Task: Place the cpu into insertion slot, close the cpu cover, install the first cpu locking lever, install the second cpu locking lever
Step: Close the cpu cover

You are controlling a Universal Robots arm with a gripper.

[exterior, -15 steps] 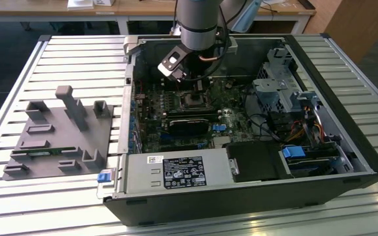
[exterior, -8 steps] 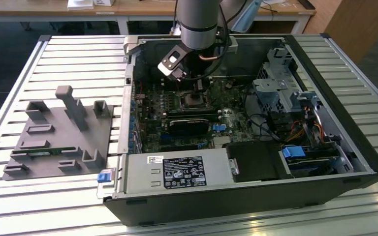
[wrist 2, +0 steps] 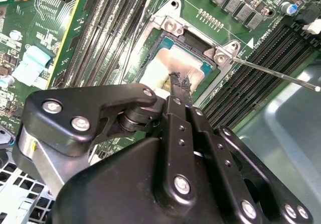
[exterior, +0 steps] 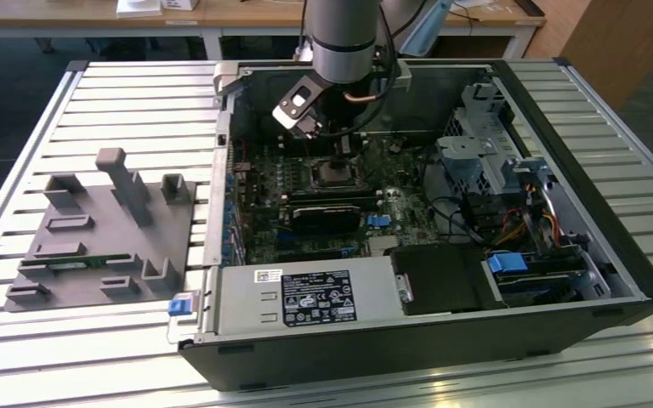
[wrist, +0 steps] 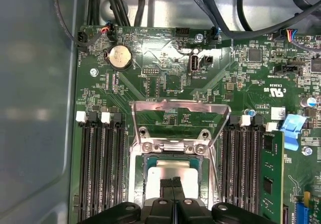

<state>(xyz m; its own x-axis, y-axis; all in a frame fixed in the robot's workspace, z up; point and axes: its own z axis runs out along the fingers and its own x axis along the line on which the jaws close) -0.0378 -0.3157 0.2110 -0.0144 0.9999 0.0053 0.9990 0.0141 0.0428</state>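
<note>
- Hovering directly over the insertion slot (wrist: 201, 169), the hand (wrist: 173, 182) was found clenched, with nothing seen between its fingertips.
- The cpu (wrist: 156, 176) was noted lying flat in the slot, with the cpu cover (wrist: 180, 104) swung open.
- The cpu was judged light, rigid and fragile, and best taken by opposite edges.

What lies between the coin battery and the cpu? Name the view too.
In the first wrist view, the open cpu cover and its screwed hinge bracket lie between coin battery and cpu.
</note>
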